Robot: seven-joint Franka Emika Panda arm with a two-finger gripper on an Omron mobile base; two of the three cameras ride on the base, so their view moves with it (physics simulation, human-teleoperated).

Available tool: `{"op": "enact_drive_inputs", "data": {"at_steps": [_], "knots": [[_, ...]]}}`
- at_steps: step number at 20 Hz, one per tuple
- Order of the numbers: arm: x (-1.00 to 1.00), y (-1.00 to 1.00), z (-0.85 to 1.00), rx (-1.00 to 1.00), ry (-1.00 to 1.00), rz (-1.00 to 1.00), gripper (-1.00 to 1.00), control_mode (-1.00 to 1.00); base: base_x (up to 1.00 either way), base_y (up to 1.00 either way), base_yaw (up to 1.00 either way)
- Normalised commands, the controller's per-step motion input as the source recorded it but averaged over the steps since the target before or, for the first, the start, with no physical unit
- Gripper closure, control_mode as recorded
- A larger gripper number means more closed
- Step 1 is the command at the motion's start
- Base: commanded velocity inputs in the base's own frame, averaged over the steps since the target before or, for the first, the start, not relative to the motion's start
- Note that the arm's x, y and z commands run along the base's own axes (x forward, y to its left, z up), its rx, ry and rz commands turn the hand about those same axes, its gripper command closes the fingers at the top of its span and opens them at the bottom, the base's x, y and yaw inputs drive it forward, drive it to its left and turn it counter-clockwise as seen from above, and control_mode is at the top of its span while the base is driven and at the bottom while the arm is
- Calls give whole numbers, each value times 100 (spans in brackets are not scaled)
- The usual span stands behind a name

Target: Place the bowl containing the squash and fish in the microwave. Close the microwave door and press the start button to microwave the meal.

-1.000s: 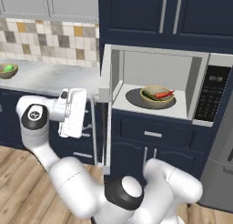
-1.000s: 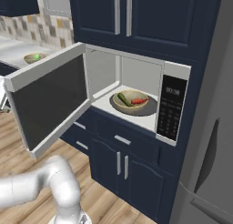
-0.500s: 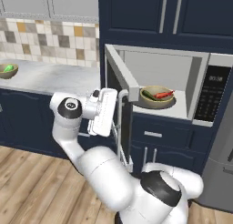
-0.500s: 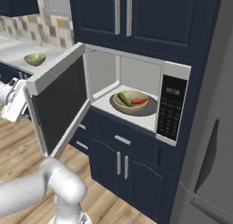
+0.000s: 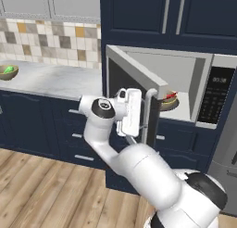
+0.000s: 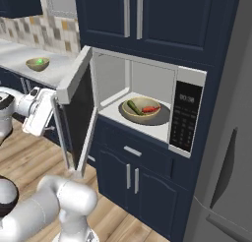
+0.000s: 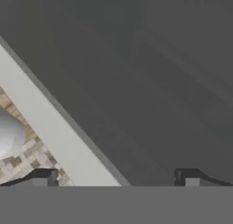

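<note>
A: Where was the bowl?

B: Inside the microwave. Gripper spread wide against the microwave door, pinching nothing.

A: Door feel?

B: Likely rigid, hinged; push the flat glass, no grasp needed.

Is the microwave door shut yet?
No, partly open: the door stands swung out, and the bowl inside shows past it.

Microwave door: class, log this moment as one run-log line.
bowl: inside microwave | microwave door: half open | fingers: open, against door glass | start: unpressed
</note>
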Motion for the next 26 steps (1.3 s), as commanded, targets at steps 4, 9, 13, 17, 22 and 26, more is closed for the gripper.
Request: {"op": "enact_drive_inputs", "data": {"at_steps": [4, 9, 13, 17, 22, 26], "knots": [[41, -100, 0, 10, -5, 0, -100, -100, 0, 0, 0], [72, -100, 0, 10, 0, 0, -100, -100, 0, 0, 0], [83, -92, 0, 9, 0, 0, -100, -100, 0, 0, 0], [98, -59, 0, 3, 0, 0, -100, -100, 0, 0, 0], [100, -28, 0, 0, 0, 0, -100, -100, 0, 0, 0], [100, -32, 0, 1, -2, 0, -100, -100, 0, 0, 0]]}}
